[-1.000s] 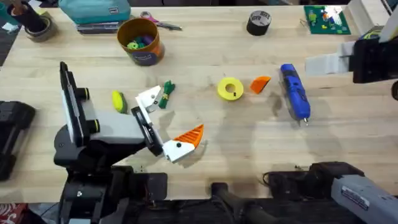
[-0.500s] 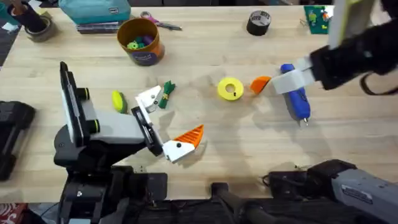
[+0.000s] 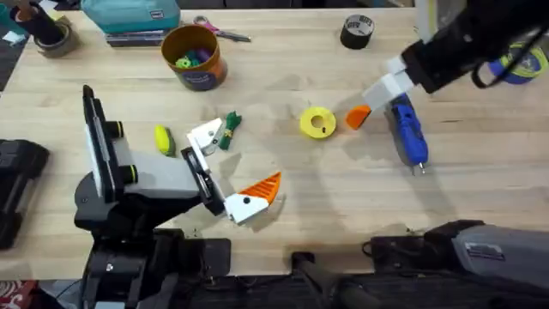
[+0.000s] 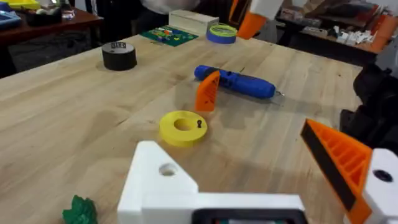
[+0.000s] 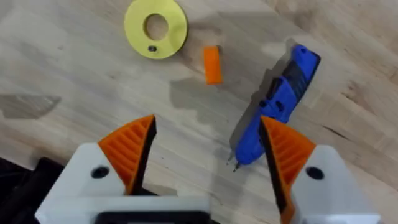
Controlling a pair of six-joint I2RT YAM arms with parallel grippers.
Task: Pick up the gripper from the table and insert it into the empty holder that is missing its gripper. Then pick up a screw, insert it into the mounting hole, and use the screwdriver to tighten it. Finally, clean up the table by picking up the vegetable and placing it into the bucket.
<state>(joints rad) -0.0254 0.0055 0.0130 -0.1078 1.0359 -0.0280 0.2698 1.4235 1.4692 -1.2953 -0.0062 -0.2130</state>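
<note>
- wooden desk (image 3: pixel 283 184) is carrying the loose orange gripper (image 3: pixel 358 116), which is lying between the yellow ring (image 3: pixel 318 122) and the blue screwdriver (image 3: pixel 407 129).
- overhead, the right tool (image 3: pixel 377 88) is hanging just above the gripper, its spread hidden from there; the right wrist view is showing its orange pads (image 5: pixel 132 149) wide apart, holding nothing, with the gripper (image 5: pixel 212 64) and screwdriver (image 5: pixel 273 109) lying below.
- the left tool (image 3: pixel 225 167) is hanging above the desk, gaping open and empty, one side wearing an orange pad (image 3: pixel 262 186), the other a bare white holder (image 3: pixel 206 136).
- the left wrist view is showing the holder's (image 4: pixel 163 180) mounting hole, which the overhead is not resolving.
- the green vegetable (image 3: pixel 229 130) is lying just beside the holder.
- the mustard bucket (image 3: pixel 194 57) is standing at the far side.
</note>
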